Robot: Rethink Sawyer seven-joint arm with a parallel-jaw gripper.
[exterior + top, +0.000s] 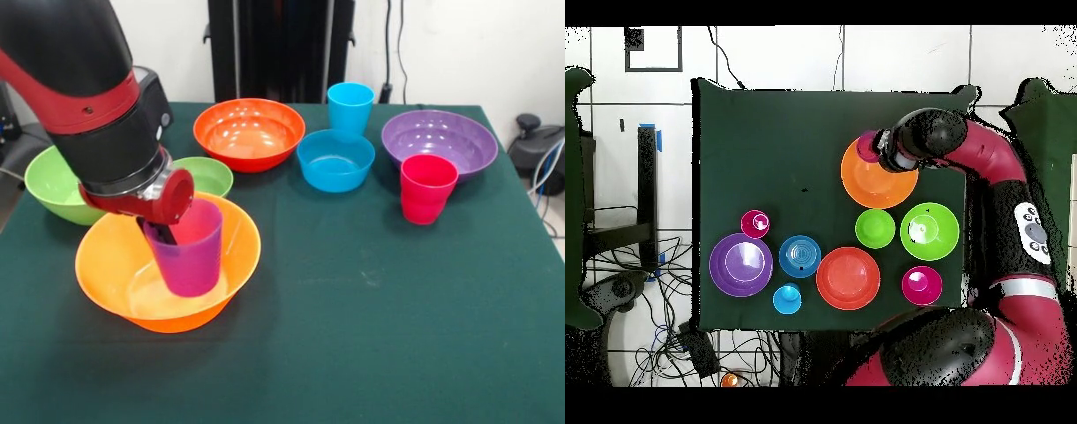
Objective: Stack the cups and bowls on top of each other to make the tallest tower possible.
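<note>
My gripper (159, 231) is shut on the rim of the purple-magenta cup (190, 252), one finger showing inside it. The cup stands mouth up, slightly tilted, inside the large orange bowl (110, 261) at the front left. I cannot tell whether it touches the bowl's floor. In the overhead view the gripper (883, 143) and the cup (866, 145) are at the far edge of the orange bowl (875, 185). The red-pink cup (427, 187) and the sky blue cup (350, 106) stand apart on the right.
On the green cloth stand a large lime green bowl (48, 181), a small lime green bowl (207, 175), a red-orange bowl (249, 132), a small blue bowl (335, 161) and a large purple bowl (439, 143). A small pink-red bowl (922, 285) shows only overhead.
</note>
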